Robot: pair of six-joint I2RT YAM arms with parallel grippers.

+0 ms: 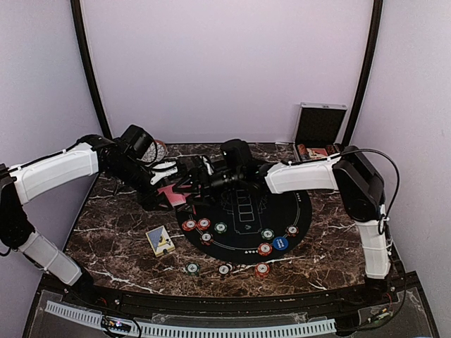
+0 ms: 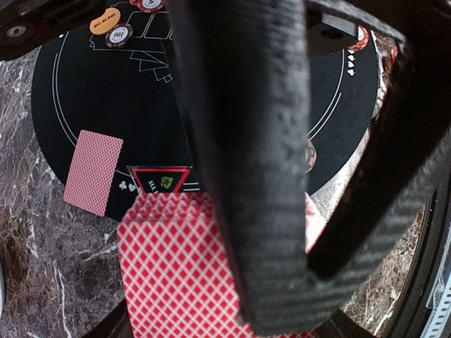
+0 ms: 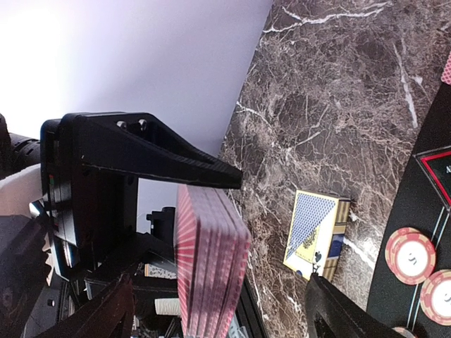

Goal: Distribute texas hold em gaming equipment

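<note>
Two sets of jaws meet above the far-left edge of the round black mat, tips nearly facing. L jaws are clamped tight on a deck of red-backed cards. In the L wrist view a black finger of the R jaws runs across the deck's back, and in the R wrist view a finger of the L jaws lies along one edge of the deck. R jaws are spread wide w/ nothing gripped. Their two fingertips show at the bottom of the R wrist view, w/ the deck standing in the gap btwn them and no contact visible. Just beside the deck a single red-backed card lies face down, part on the mat, part on the marble desk. Near-left of that, a blue-backed card box lies on the desk beside the mat. On the mat's left side sit three red chips and a green chip. At its near-right sit more green and red ones plus a blue chip. An orange chip marked BIG BLIND sits on the mat, a dark chip touching it. Off the mat, near side of the desk, is a row of three chips: green, white, red. Far right, a silver case stands open. Far left, a patterned bowl is partly hidden behind the L arm.
</note>
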